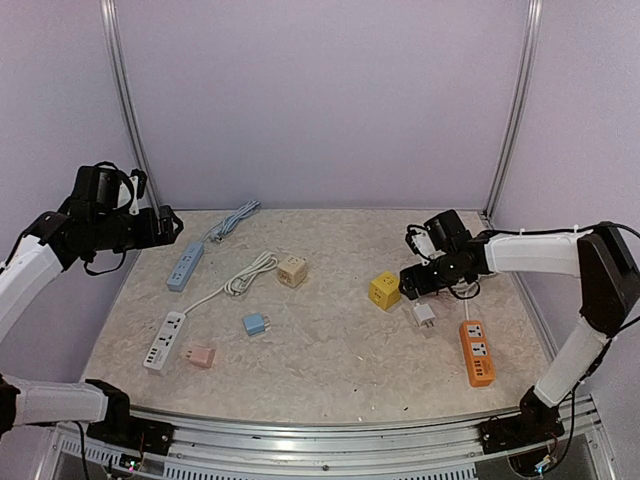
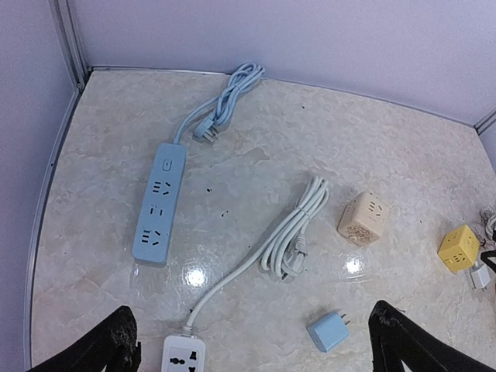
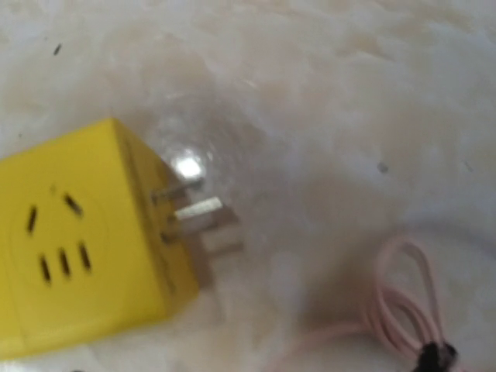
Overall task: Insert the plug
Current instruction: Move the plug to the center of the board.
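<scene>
Right pincer (image 1: 414, 282) hangs just beside the yellow cube (image 3: 77, 256); its jaws are apart. Left pincer (image 2: 256, 345) is spread wide, empty. The cube's glossy hard plastic, flat steel prongs (image 3: 194, 213) jutting sideways. On this slick marbled worktop (image 3: 349, 93), a glancing squeeze could skid or spin it away.

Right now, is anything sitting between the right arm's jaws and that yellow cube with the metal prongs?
Nothing visible does. From the right wrist camera the yellow cube and its prongs show unblocked on the table. A pink cable loop lies off to one side, apart from the cube.
</scene>
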Robot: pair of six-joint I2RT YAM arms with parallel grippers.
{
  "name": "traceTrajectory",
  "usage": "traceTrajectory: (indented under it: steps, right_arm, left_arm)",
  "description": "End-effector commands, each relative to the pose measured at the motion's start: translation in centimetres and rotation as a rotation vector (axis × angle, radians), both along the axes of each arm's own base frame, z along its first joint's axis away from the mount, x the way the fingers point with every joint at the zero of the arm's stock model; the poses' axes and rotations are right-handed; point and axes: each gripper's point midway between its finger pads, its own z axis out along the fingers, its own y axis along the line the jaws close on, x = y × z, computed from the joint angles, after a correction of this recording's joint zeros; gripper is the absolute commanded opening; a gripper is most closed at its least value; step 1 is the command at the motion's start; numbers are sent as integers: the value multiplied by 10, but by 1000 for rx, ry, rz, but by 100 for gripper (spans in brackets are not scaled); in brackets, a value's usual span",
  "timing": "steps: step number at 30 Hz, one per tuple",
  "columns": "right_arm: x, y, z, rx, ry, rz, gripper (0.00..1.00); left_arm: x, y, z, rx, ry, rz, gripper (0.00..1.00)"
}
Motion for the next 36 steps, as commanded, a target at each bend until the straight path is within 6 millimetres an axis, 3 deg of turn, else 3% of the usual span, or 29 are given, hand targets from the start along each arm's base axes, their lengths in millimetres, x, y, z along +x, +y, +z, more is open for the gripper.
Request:
traceTrajectory:
  steps: [1,5,9,13,17,20,23,25,28,31,32,36]
  right_arm:
    - [6,23,-10,-6,19,100,84]
    - [14,38,-27,-46,44,150,81]
    - [35,56,-34,-74,21,179,78]
    - [69,83,-35,-89,-21,201,76]
    - [113,130,-20,-31,-96,234,73]
    - [142,156,-26,-23,-120,242,73]
    - [158,166,-20,-25,-126,230,74]
    - [154,163,-8,-20,-123,217,78]
    - [129,143,13,-23,-117,197,85]
    - [90,112,31,-31,-115,174,91]
    - [70,96,24,-50,-86,160,91]
    - [16,56,28,-33,-26,86,91]
  left_arm:
    - [2,4,-5,10,4,14,99]
    - [2,4,-4,8,-2,14,99]
    - [2,3,-4,4,-1,14,99]
    - [3,4,-5,5,4,18,99]
    - [3,6,-6,9,6,25,99]
    - [3,8,-6,16,6,32,99]
    - [3,9,-6,22,3,36,99]
    - [3,10,-7,27,6,40,99]
    - [3,11,-7,30,4,43,99]
    - [2,10,-4,22,-5,38,99]
    - [1,9,-3,19,-5,35,99]
    - [1,7,-1,7,-5,26,99]
